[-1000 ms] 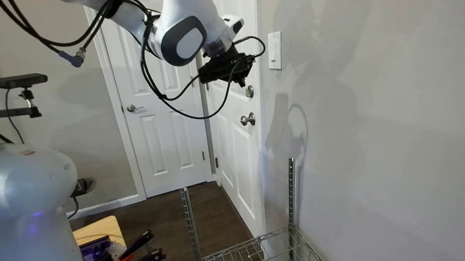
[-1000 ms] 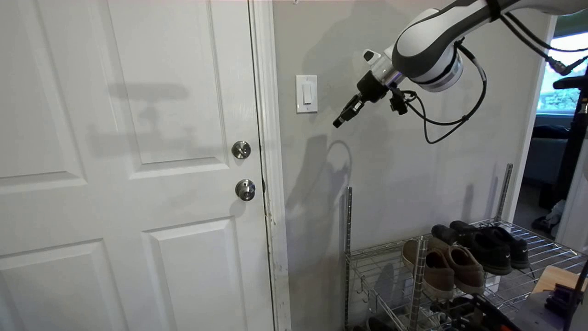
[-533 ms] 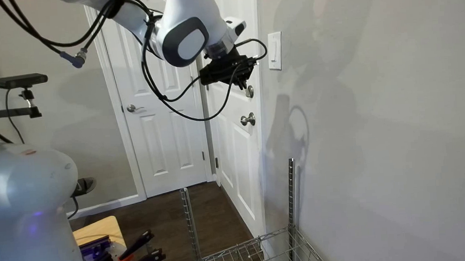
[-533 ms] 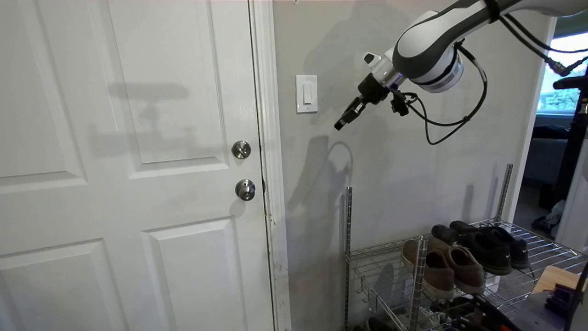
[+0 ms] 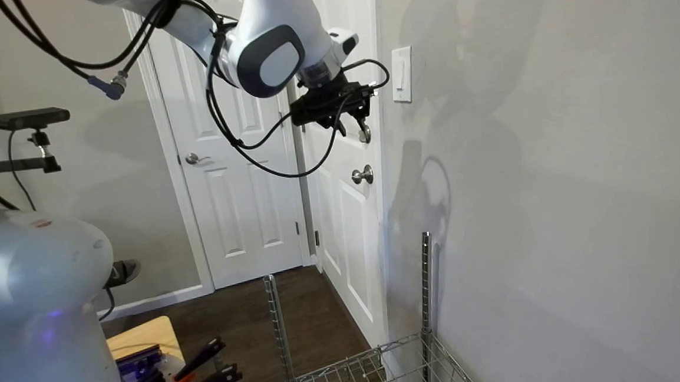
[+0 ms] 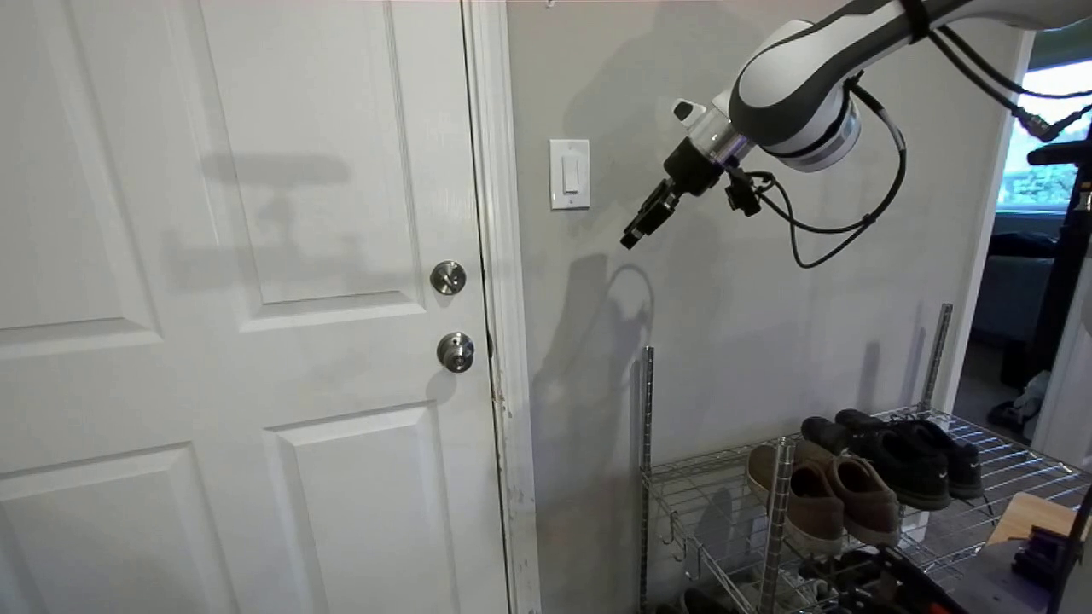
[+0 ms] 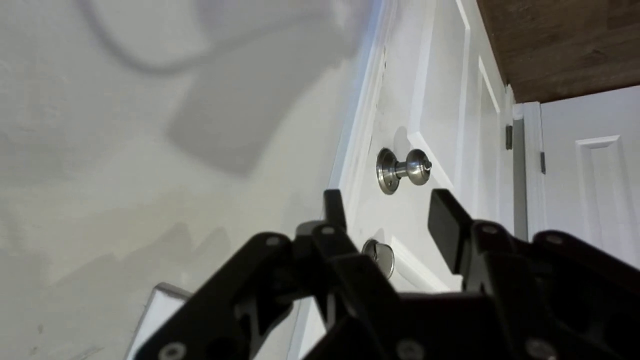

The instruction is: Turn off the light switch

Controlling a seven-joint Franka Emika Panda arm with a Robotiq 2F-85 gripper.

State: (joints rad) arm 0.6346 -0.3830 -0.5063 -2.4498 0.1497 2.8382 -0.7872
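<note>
The light switch is a white upright wall plate with a long rocker in both exterior views [image 5: 402, 74] [image 6: 570, 174]. In the wrist view only a corner of the light switch [image 7: 157, 314] shows at the lower left; the gripper hides the rest. My gripper is black and shows in both exterior views [image 5: 353, 132] [image 6: 631, 239]. It points down and hangs below the switch's height, to the right of it in an exterior view, not touching it. In the wrist view the gripper [image 7: 387, 215] has its fingers apart with nothing between them.
A white door [image 6: 341, 375] with a round knob [image 6: 455, 352] and a deadbolt [image 6: 448, 278] stands beside the switch. A wire rack [image 6: 717, 456] with upright posts and shoes [image 6: 819, 495] is below the arm. Loose black cables [image 5: 292, 173] hang from the arm.
The gripper's fingers have spread from close together to clearly apart. The gripper has dropped very slightly. The light switch looks the same.
</note>
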